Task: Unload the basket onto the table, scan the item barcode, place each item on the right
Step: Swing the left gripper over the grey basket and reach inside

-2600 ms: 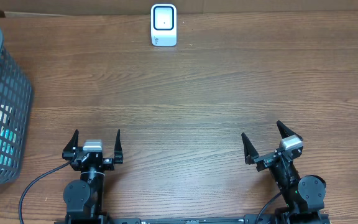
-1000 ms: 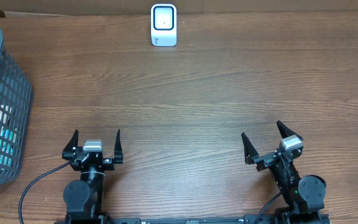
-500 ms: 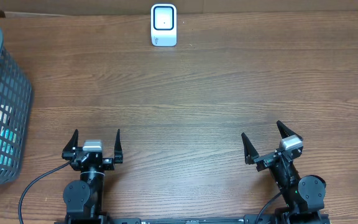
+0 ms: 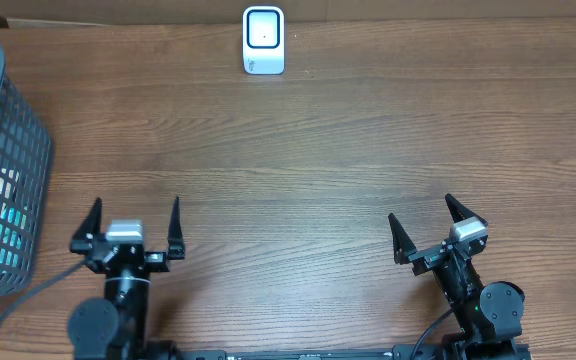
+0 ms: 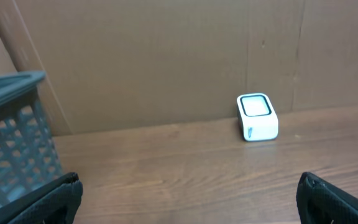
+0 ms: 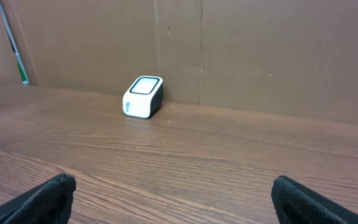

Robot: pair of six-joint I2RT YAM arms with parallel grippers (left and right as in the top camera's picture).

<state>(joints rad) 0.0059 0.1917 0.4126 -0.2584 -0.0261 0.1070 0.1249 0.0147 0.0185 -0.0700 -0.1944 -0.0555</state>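
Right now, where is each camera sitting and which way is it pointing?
Overhead: above the table, looking straight down; scanner, basket, left claw and right claw show.
Left wrist: on the left arm, facing the back wall; own fingertips at bottom corners.
Right wrist: on the right arm, facing likewise; own fingertips low.
Shared: all three see the scanner.
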